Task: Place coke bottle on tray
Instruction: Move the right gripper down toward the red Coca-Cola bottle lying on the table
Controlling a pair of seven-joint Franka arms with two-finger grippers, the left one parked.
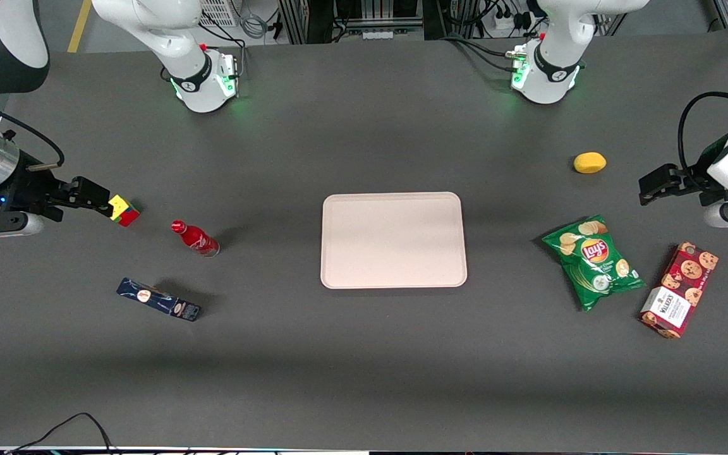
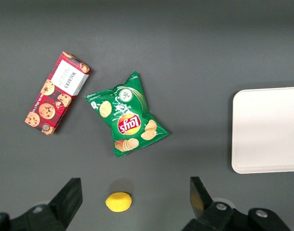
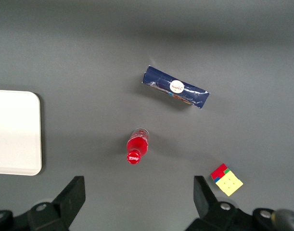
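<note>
gripper [image 1: 102,197] fingers spread, above table — cube [image 1: 124,210] just beside | coke bottle [image 1: 196,238] stands apart

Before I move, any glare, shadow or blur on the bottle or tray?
Front view: coke bottle sharp, short soft shadow on the mat, no glare; tray evenly lit. Right wrist view: tray washed out to near white; bottle crisp. The pincer hangs open above the mat, its fingers dark but sharp.

Dark grey matte table [image 1: 364,379], cables, equipment racks [image 1: 351,16] at its edge
</note>
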